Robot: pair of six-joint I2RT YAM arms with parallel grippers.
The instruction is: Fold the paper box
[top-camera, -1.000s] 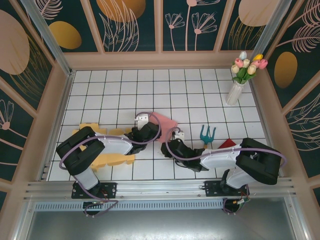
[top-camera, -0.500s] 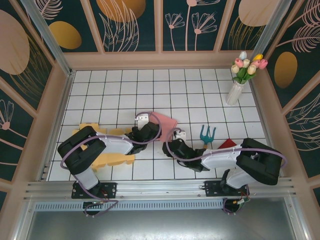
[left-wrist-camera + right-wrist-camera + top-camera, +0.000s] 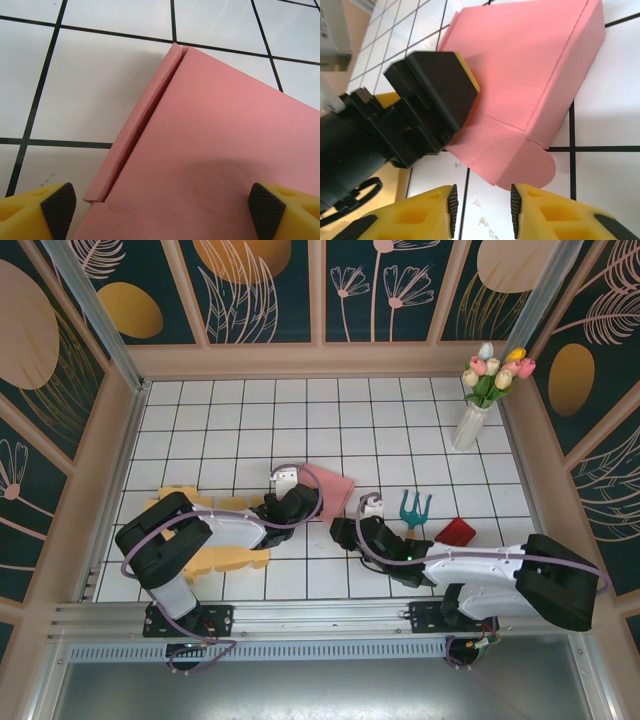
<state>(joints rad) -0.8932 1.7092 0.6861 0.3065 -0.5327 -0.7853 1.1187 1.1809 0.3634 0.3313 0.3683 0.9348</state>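
Note:
The pink paper box point(image 3: 336, 483) lies flat on the white tiled table, just ahead of both arms. My left gripper point(image 3: 304, 497) sits over its near left corner, jaws wide open; in the left wrist view the box point(image 3: 225, 135) spans the space between the pads, its narrow side wall folded up along the left edge. My right gripper point(image 3: 482, 210) stands open just short of the box's rounded flap point(image 3: 532, 170), nothing between its fingertips. In that view one finger of the left gripper point(image 3: 437, 90) rests on top of the box point(image 3: 520, 70).
A teal toy garden fork point(image 3: 413, 508) and a red object point(image 3: 458, 531) lie right of the right gripper point(image 3: 342, 532). Yellow flat pieces point(image 3: 225, 560) lie under the left arm. A vase of tulips point(image 3: 472, 415) stands at the back right. Walls enclose the table.
The right gripper's jaws have opened a little and it has shifted slightly right; the right arm's elbow has swung out to the right. The left arm and the box have stayed put.

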